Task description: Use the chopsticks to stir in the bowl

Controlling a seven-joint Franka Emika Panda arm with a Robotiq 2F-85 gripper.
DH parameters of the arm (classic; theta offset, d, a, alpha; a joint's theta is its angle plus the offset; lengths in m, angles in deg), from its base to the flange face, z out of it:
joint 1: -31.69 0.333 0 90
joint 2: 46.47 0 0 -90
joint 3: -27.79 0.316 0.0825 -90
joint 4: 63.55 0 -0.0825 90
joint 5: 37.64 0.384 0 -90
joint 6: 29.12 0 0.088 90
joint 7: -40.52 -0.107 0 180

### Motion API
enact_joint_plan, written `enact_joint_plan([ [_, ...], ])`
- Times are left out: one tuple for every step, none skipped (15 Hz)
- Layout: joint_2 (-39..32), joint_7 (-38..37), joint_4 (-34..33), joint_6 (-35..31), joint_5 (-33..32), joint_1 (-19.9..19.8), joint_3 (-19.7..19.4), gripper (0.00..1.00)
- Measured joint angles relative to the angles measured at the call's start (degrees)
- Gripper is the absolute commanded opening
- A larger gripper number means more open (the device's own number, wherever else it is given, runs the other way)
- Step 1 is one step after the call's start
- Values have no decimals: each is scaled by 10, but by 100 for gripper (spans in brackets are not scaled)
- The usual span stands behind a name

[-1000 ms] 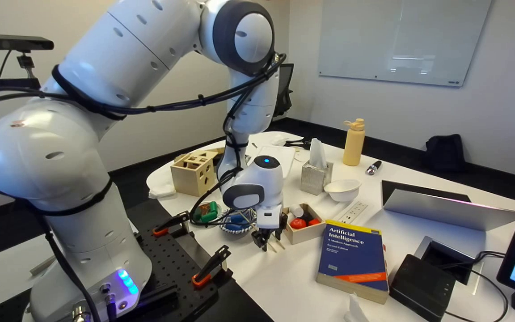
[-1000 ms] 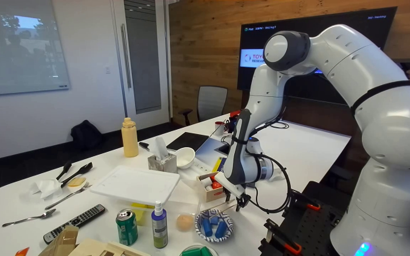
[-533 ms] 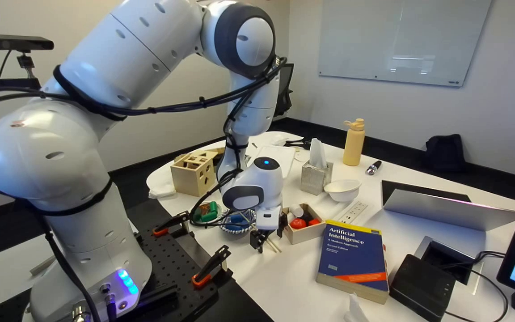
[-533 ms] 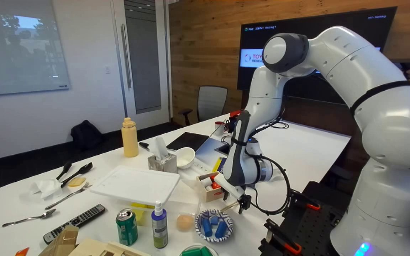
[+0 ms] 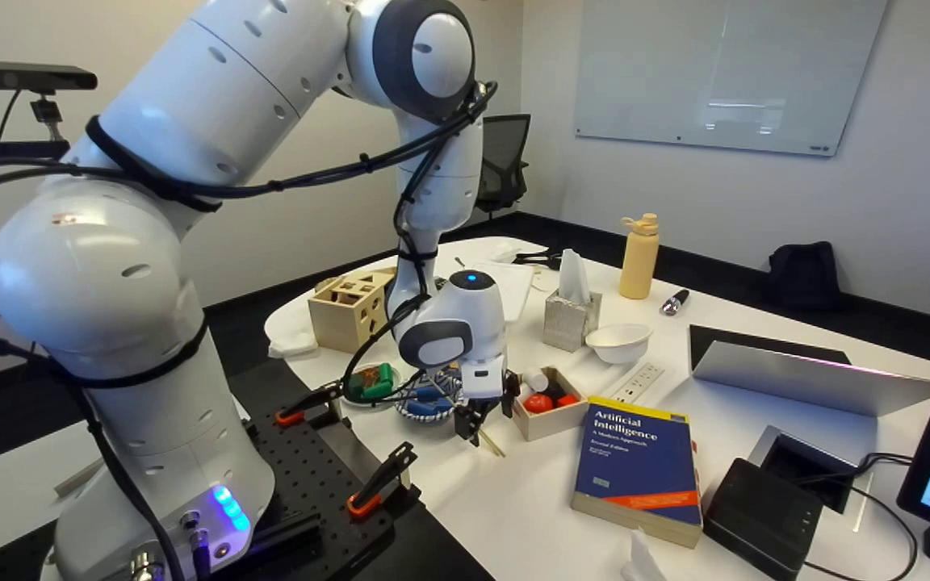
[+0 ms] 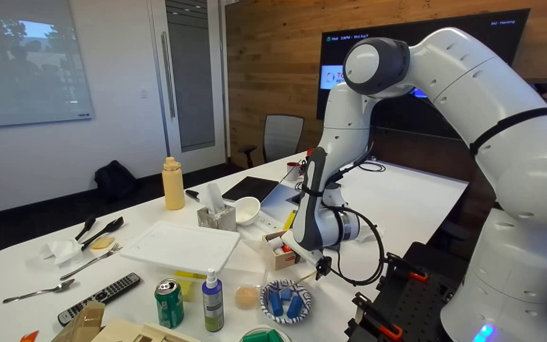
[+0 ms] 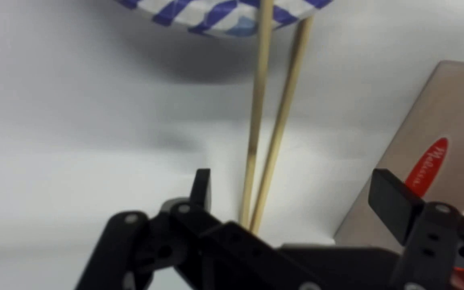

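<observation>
The bowl (image 6: pixel 272 286), patterned in blue and white, holds several blue blocks (image 6: pixel 294 306); its near edge tops the wrist view. Two thin wooden chopsticks (image 7: pixel 258 96) lie close together: one crosses over the rim, while the far end of the second vanishes at the bowl's edge. In an exterior view their near ends (image 5: pixel 489 440) rest by the table surface. My gripper (image 7: pixel 296 193) stands open above these ends, its fingers (image 7: pixel 202 187) far apart on either side of the pair, touching neither. The black linkage hides the lowest part of the sticks from the wrist camera.
A wooden box (image 7: pixel 413 129) with red and white pieces stands close by, under one finger in the wrist view. Around are a blue book (image 5: pixel 634 460), a dish of green blocks (image 5: pixel 372 383), a spray bottle (image 6: pixel 213 304) and a white lid (image 6: pixel 183 247).
My fingers have spread wider, and the chopsticks lie close together, free of them. The arm has then risen slightly and shifted.
</observation>
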Motion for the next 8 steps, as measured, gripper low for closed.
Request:
enact_joint_plan([
  [13,0,3,0,10,29,-15,100],
  [27,0,8,0,21,60,-32,100],
  [42,1,14,1,32,92,-51,100],
  [58,2,21,2,42,125,-71,100],
  [73,4,26,6,49,156,-91,100],
  [87,11,31,13,57,185,-110,100],
  [99,18,33,23,64,212,-130,100],
  [109,21,34,34,65,237,-152,100],
])
